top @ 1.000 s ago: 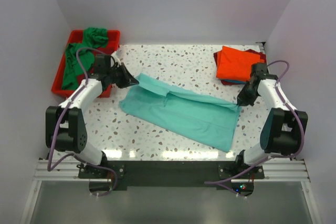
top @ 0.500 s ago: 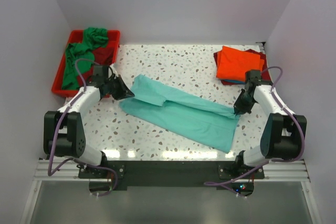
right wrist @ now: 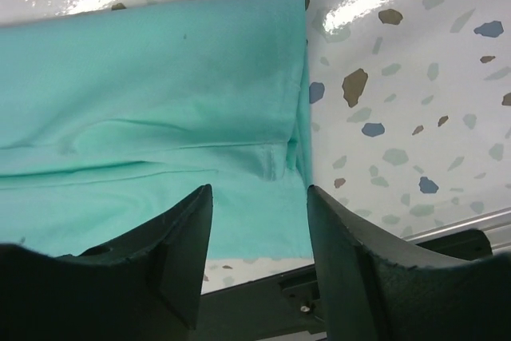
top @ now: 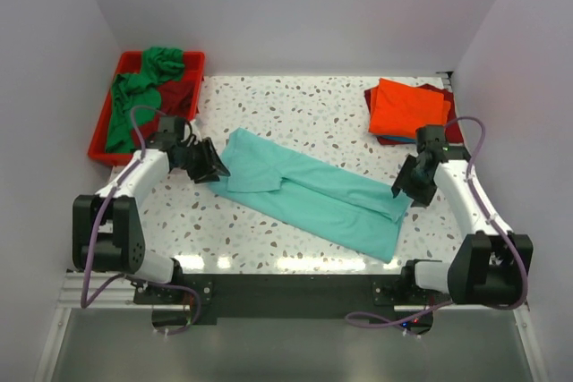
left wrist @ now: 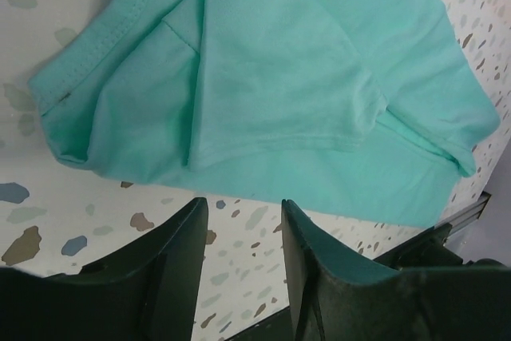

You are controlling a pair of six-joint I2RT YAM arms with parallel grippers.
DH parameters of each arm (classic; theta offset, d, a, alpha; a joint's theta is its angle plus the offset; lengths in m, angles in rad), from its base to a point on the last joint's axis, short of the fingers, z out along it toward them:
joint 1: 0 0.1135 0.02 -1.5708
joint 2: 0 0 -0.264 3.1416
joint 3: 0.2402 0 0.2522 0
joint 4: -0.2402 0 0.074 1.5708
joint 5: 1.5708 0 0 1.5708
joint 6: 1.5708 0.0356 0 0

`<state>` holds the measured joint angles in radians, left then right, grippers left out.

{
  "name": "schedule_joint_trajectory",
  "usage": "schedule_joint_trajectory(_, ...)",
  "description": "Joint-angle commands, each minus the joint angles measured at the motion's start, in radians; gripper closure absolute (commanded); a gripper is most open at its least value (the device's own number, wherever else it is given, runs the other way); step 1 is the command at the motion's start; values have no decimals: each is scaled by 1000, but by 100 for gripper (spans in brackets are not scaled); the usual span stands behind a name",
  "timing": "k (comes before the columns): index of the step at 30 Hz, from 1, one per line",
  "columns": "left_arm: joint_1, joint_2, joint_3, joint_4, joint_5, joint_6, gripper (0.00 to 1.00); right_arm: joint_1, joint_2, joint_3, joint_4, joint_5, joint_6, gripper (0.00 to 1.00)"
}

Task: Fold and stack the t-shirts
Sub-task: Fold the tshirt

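Note:
A light teal t-shirt (top: 313,196) lies folded lengthwise in a long diagonal band across the middle of the table. My left gripper (top: 211,167) stands open at its left end. In the left wrist view the left gripper (left wrist: 243,205) holds nothing, and the teal t-shirt (left wrist: 279,77) starts just past the fingertips. My right gripper (top: 400,187) is open at the shirt's right end. Its wrist view shows the right gripper (right wrist: 259,191) hovering over the teal t-shirt (right wrist: 160,85) near its hem corner. A folded orange t-shirt (top: 405,106) tops a stack at the back right.
A red tray (top: 100,136) at the back left holds a crumpled green shirt (top: 136,91) and a dark red one (top: 182,96). A dark red shirt (top: 455,130) shows under the orange one. White walls enclose the speckled table (top: 304,105).
Both grippers were shut on the teal shirt's ends, carried its far edge toward the near side and have now opened, letting the cloth lie folded on the table.

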<state>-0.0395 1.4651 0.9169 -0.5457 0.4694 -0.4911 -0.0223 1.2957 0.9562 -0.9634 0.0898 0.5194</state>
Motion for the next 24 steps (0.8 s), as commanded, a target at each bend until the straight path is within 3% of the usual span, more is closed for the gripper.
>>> schedule_joint_trajectory(1,7,-11,74,-8,-6,19,53,2,-56,12,-17,-27,1,45)
schedule_joint_trajectory(9,-11,168,243,151,6,-63,53,2,69,-42,71,-88,24,56)
schedule_joint_trajectory(14,-83,311,341,226,40,-98,53,8,100,-97,114,-117,36,60)
schedule_joint_trajectory(19,-114,403,303,346,106,-184,53,47,126,-146,143,-93,57,62)
schedule_joint_trajectory(24,-114,455,292,357,97,-162,53,61,151,-177,155,-65,67,63)
